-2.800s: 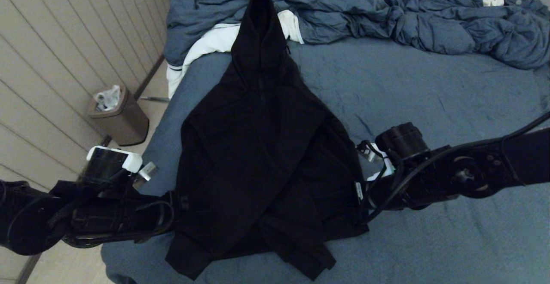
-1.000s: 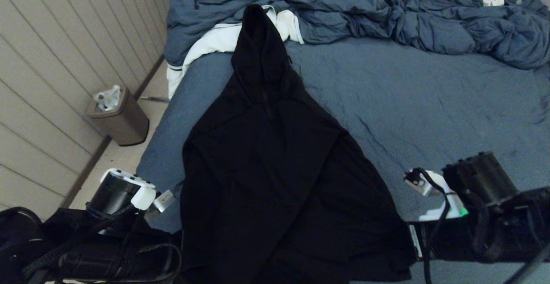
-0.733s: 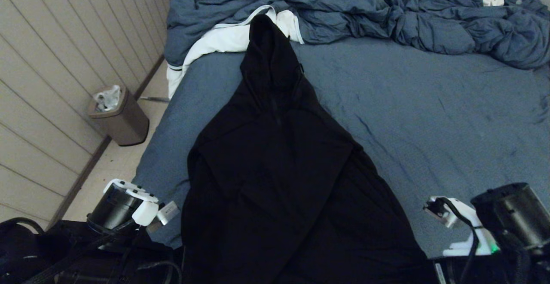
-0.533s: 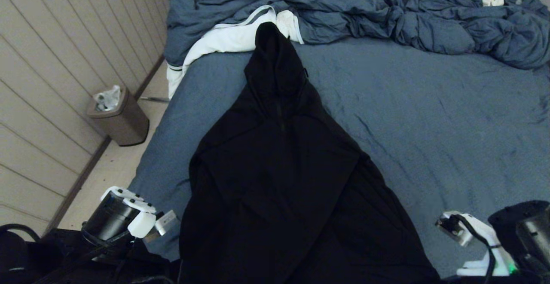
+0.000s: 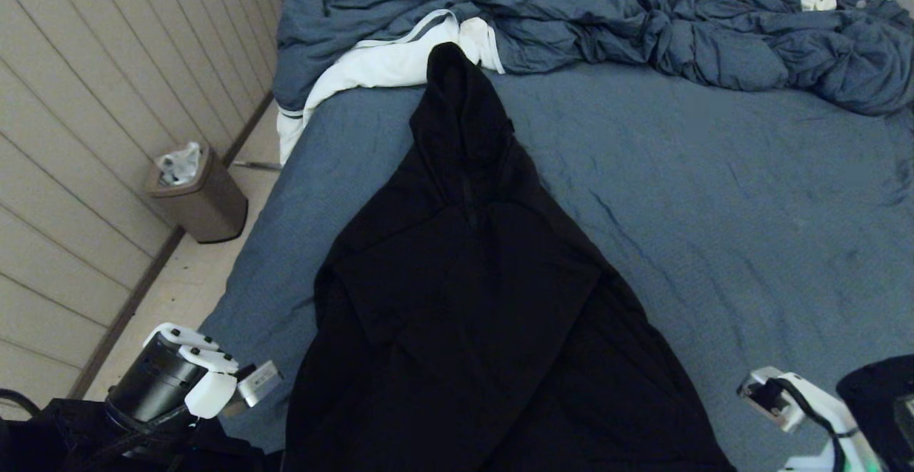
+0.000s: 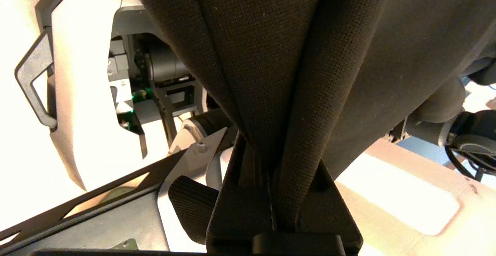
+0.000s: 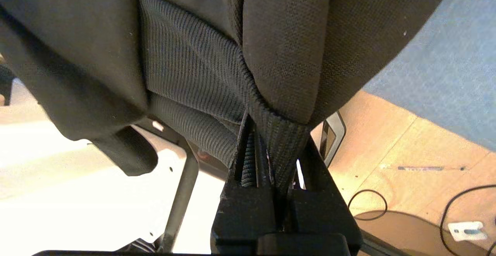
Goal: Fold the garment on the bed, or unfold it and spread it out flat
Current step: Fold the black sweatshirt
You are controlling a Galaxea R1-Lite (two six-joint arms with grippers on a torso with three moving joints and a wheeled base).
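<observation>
The left gripper [image 6: 271, 178] was clamped on a fold of the black hoodie [image 5: 457, 300], its fingers pressed together with the cloth rising from between them. The right gripper [image 7: 267, 159] likewise pinched the ribbed hem. Both arms sat low at the near edge of the bed [image 5: 714, 193], one at each bottom corner of the hoodie, which lay stretched lengthwise on the blue-grey sheet, hood tip touching the white cloth [image 5: 371, 65] below the rumpled comforter [image 5: 607, 15].

Panelled wall [image 5: 86, 101], pale floor [image 5: 186, 279], brown bin [image 5: 203, 204]
</observation>
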